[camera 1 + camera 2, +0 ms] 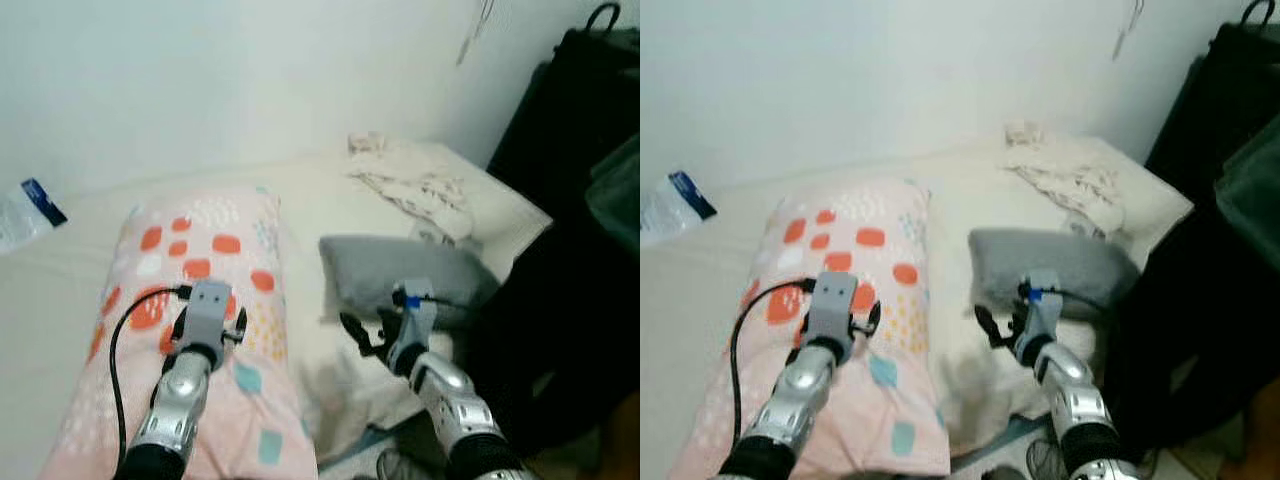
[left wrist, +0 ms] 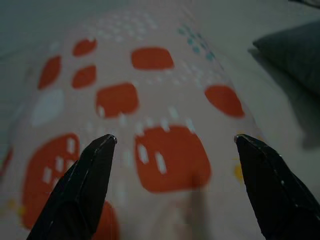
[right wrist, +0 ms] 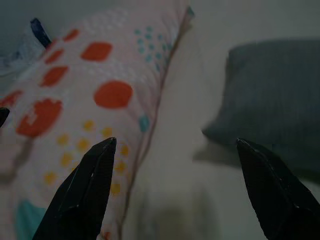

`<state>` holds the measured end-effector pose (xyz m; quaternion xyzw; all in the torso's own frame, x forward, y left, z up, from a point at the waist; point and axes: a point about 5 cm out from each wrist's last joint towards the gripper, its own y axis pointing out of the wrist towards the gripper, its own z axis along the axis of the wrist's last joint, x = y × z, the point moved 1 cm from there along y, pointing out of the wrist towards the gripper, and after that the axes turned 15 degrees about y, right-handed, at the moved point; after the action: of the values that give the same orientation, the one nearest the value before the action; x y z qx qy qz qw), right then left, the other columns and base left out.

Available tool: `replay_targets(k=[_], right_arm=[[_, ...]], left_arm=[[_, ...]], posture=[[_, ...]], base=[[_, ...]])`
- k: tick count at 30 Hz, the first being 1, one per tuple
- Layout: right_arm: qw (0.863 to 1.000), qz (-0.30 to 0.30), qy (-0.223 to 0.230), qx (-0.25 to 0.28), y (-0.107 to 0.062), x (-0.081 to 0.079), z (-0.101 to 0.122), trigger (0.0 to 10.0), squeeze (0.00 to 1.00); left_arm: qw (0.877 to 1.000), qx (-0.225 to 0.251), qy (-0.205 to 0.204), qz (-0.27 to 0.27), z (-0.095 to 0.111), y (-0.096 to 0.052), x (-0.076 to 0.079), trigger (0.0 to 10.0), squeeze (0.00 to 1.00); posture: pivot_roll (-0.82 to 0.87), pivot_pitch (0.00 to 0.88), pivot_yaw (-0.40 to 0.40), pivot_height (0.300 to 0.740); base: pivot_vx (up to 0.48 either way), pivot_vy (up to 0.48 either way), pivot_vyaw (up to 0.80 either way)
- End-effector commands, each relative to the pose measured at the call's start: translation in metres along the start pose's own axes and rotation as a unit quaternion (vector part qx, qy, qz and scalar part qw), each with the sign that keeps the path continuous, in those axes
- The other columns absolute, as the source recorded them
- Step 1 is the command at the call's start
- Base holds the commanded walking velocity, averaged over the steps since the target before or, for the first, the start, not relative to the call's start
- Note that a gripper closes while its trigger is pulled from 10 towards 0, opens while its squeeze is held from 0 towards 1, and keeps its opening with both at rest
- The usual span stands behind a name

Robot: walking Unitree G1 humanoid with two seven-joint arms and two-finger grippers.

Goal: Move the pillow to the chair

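Here, looking down over a cream bed (image 1: 60,300) set against a pale wall. Lying lengthwise on the robot's left side of the bed: a long pink pillow (image 1: 215,250) with orange, white and teal blotches. Hovering just above its near half, the left gripper (image 2: 172,150), fingers (image 2: 82,185) spread wide apart and gripping nothing, an orange patch showing between the tips in the left wrist view. Trailing back from that wrist, a looping black cable (image 1: 118,345).

Resting just beside the pink pillow, toward the robot's right: a smaller grey pillow (image 1: 400,265), not touching it, with bare sheet between the two. Hanging low near the bed's front edge, just in front of the grey pillow, the right gripper (image 3: 175,155), fingers (image 3: 85,190) likewise opened wide and clasping nothing, framing the gap between both pillows in the right wrist view.

Sitting farther back near the far right corner of the bed: a crumpled pale cloth (image 1: 415,180). Lying at the far left by the wall: a white packet with a dark blue end (image 1: 25,210). Standing along the right edge of the scene: dark, bulky black objects (image 1: 580,200), too murky to identify.
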<state>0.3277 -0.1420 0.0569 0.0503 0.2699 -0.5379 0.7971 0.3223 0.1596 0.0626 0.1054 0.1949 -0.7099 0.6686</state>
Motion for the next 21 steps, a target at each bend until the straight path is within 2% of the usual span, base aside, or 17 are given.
replay_targets(k=[1, 5, 17, 18, 20, 21], right_arm=[[1.000, 0.002, -0.007, -0.005, 0.000, 0.002, 0.000, 10.0, 0.00], [1.000, 0.004, -0.008, -0.006, 0.000, 0.002, 0.000, 10.0, 0.00], [1.000, 0.006, -0.022, -0.002, -0.003, 0.006, 0.003, 10.0, 0.00], [0.999, 0.004, -0.034, 0.000, -0.007, 0.008, 0.005, 10.0, 0.00], [0.999, 0.006, -0.040, 0.002, -0.008, 0.008, 0.006, 10.0, 0.00], [0.998, 0.009, -0.060, 0.003, -0.012, 0.007, 0.004, 10.0, 0.00]], left_arm=[[1.000, -0.015, -0.002, 0.000, -0.008, -0.004, 0.001, 10.0, 0.00], [1.000, -0.016, -0.003, 0.000, -0.009, -0.005, 0.002, 10.0, 0.00], [1.000, -0.010, 0.000, -0.009, -0.002, 0.000, 0.004, 10.0, 0.00], [1.000, -0.007, 0.002, -0.019, 0.001, 0.002, 0.007, 10.0, 0.00], [1.000, -0.005, 0.002, -0.025, 0.002, 0.003, 0.009, 10.0, 0.00], [0.999, -0.003, 0.009, -0.040, 0.003, 0.004, 0.013, 10.0, 0.00]], posture=[[-0.02, 0.045, -0.128, 0.720], [-0.02, 0.044, -0.129, 0.740], [-0.03, 0.052, -0.100, 0.740], [-0.05, 0.072, -0.071, 0.740], [-0.05, 0.077, -0.066, 0.740], [-0.06, 0.077, -0.046, 0.740]], base=[[0.000, 0.000, 0.00], [0.000, 0.000, 0.00], [0.000, 0.000, 0.00], [0.000, 0.000, 0.00], [0.000, 0.000, 0.00], [0.000, 0.000, 0.00]])
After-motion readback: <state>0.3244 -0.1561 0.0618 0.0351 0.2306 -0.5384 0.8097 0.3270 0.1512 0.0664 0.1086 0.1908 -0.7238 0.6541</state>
